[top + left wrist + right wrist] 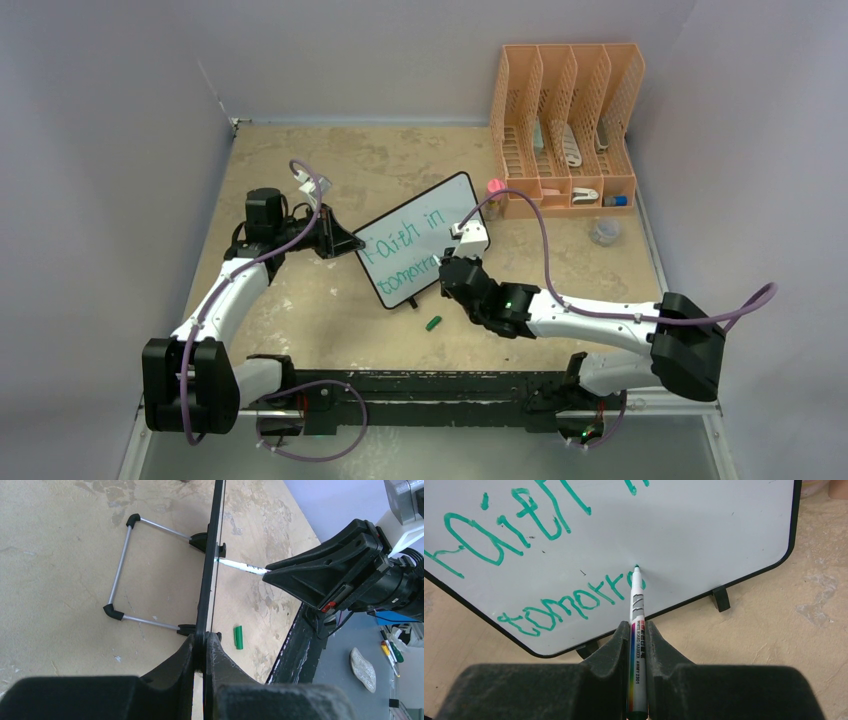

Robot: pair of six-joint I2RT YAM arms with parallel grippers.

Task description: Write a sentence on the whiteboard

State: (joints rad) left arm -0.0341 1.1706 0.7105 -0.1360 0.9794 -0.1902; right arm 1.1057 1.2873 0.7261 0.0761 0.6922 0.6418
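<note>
The whiteboard (415, 250) stands tilted on the table, black-framed, with green lettering "Faith in" (400, 240) over "tomorro" (574, 602). My left gripper (352, 243) is shut on the board's left edge; in the left wrist view the board's frame (209, 575) is seen edge-on, pinched between the jaws (204, 647). My right gripper (452, 268) is shut on a white whiteboard marker (636, 645), whose green tip touches the board just after the last "o". The marker also shows in the left wrist view (245, 568). The green marker cap (433, 323) lies on the table below the board.
An orange file rack (565, 125) with small items stands at the back right. A pink-capped bottle (494, 192) and a small clear dish (604, 232) lie near it. The board's wire stand (122, 570) sticks out behind it. Grey walls close the sides.
</note>
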